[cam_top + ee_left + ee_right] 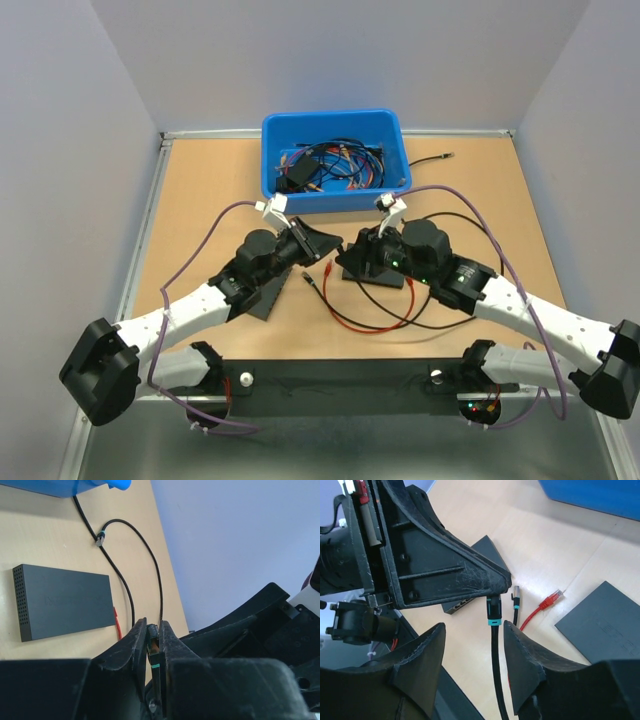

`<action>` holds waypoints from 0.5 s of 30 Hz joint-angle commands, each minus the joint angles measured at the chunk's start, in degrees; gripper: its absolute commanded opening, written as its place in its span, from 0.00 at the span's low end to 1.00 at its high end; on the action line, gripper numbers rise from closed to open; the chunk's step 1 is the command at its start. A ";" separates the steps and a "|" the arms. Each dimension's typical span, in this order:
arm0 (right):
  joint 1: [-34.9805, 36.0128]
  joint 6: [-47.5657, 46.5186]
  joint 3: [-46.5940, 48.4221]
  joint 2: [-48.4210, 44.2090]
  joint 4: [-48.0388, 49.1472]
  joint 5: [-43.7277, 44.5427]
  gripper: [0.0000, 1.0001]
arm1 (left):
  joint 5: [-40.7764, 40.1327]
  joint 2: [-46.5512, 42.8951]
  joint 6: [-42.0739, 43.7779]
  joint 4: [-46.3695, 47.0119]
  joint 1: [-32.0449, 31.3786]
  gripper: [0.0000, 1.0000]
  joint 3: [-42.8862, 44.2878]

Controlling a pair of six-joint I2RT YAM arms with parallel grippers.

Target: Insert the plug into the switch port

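The red plug [552, 599] lies loose on the table at the end of its thin red cable [329, 268], with no gripper on it. My left gripper [152, 625] is shut on a black cable's plug [493, 611] with a teal band, not the red one. My right gripper [474, 626] is open, and that black cable runs down between its fingers untouched. One dark switch [465, 602] shows its ports just below the left gripper [335, 240]. A second dark switch [65, 602] lies flat beside the red cable, under my right gripper [358, 252].
A blue bin [335, 158] full of tangled cables stands at the back centre. Another black plug [516, 597] with a teal band lies next to the red one. A black cable [125, 580] loops over the table. Purple arm cables arch above both wrists.
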 commanded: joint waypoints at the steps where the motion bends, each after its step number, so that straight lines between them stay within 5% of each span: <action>1: 0.50 0.15 0.64 0.34 3.34 0.33 0.52 | 0.33 -1.48 -1.41 4.85 0.00 0.00 0.02; 15: 0.50 0.68 1.16 1.23 4.40 3.93 0.43 | 1.12 -2.19 -2.73 7.31 0.00 0.00 -1.47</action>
